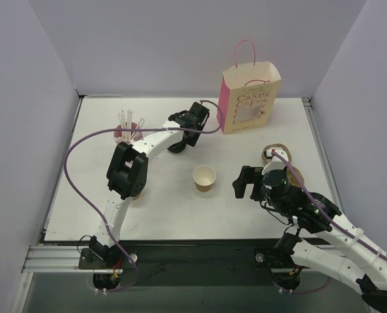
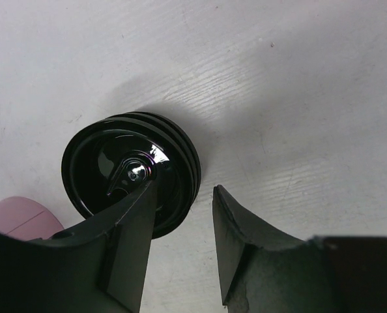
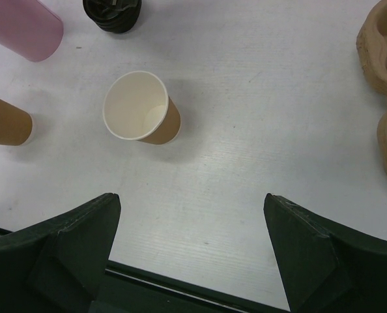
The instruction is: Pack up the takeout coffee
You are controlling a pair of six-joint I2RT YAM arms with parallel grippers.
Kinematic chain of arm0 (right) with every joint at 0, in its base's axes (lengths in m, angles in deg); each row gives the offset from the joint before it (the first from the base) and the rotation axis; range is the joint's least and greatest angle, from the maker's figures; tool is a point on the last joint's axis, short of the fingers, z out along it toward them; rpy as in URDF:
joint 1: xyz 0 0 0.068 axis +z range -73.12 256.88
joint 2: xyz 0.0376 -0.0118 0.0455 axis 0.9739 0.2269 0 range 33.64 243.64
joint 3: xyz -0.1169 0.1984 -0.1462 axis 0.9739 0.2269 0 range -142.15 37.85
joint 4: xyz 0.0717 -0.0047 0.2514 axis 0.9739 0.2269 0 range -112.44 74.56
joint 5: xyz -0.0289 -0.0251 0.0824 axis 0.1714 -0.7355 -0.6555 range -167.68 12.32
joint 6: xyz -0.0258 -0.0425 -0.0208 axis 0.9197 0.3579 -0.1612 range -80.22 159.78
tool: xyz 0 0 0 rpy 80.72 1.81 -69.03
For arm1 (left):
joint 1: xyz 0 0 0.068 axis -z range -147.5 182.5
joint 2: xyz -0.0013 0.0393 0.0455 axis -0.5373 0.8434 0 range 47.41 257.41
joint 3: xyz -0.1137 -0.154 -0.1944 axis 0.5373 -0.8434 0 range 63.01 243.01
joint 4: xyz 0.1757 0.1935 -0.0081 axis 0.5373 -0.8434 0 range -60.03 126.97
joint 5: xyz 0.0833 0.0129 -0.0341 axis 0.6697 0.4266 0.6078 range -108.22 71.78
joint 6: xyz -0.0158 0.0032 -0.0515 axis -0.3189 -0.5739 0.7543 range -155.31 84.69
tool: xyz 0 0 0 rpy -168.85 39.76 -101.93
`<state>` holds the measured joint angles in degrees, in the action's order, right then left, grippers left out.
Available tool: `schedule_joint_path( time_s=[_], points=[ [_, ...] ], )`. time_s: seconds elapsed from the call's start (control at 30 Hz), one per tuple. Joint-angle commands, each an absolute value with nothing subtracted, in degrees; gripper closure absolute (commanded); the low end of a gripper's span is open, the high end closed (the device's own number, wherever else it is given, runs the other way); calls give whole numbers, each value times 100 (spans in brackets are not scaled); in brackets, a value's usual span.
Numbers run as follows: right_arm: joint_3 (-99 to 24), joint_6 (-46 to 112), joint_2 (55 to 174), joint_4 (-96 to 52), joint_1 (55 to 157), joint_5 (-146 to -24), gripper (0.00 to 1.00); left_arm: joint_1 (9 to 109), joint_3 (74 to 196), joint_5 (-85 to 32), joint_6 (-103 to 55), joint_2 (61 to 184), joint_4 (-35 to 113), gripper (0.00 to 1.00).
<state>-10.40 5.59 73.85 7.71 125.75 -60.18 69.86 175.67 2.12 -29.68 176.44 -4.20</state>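
Left hand (image 2: 184, 189) is released, its jaws astride the rim of the stack of black lids (image 2: 115, 163). It could pinch several nested lids together or skid off the glossy rim. Right hand (image 3: 191, 195) gapes empty. No lidded takeout coffee shows, only two lidless paper cups (image 1: 204, 177) on the tabletop (image 1: 180, 212).

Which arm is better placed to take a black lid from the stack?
Left. The left gripper hovers over the lid stack, one finger across the top lid. The right gripper stands open near a lidless cup, farther from the stack.
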Motion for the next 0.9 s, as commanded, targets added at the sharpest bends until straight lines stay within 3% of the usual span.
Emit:
schedule_joint_path(
  time_s=[0.0, 0.63, 0.87],
  points=[
    [-1252, 647, 7468, 630, 12637, -5966, 2, 6915, 17903, 164, -3012, 17793, -144, 51],
    [-1296, 691, 7565, 542, 12637, -5983, 2, 6809, 17824, 50, -3047, 17986, -135, 62],
    [-1208, 691, 7460, 533, 12637, -5940, 2, 6809, 17868, 50, -3047, 17916, -267, 77]
  ],
)
